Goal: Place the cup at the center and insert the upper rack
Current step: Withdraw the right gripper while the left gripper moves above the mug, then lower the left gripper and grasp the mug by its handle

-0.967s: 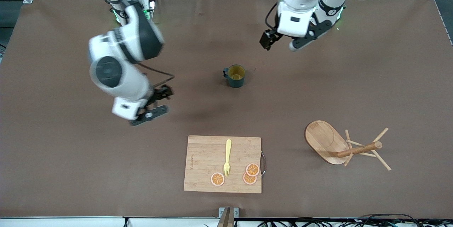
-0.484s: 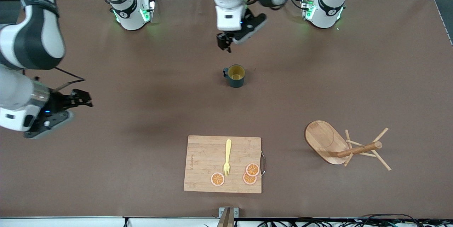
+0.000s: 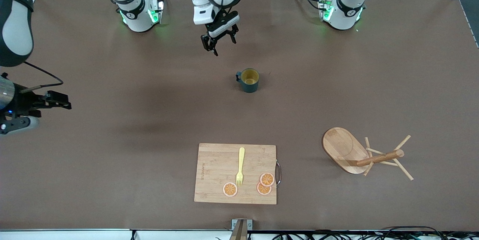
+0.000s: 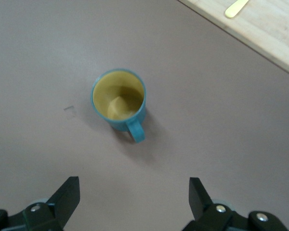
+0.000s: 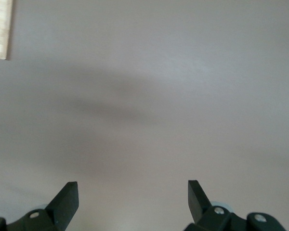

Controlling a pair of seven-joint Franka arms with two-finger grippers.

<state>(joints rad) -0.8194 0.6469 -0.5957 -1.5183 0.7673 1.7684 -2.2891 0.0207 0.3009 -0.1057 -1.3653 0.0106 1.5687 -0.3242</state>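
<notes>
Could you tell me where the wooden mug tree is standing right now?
In the front view the mug tree stands upright toward the left arm's end of the table, beside the cutting board and nearer the front camera than the cup.

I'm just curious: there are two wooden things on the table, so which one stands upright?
The mug tree, toward the left arm's end of the table: its oval base rests flat and its post stands up. The cutting board lies flat.
</notes>
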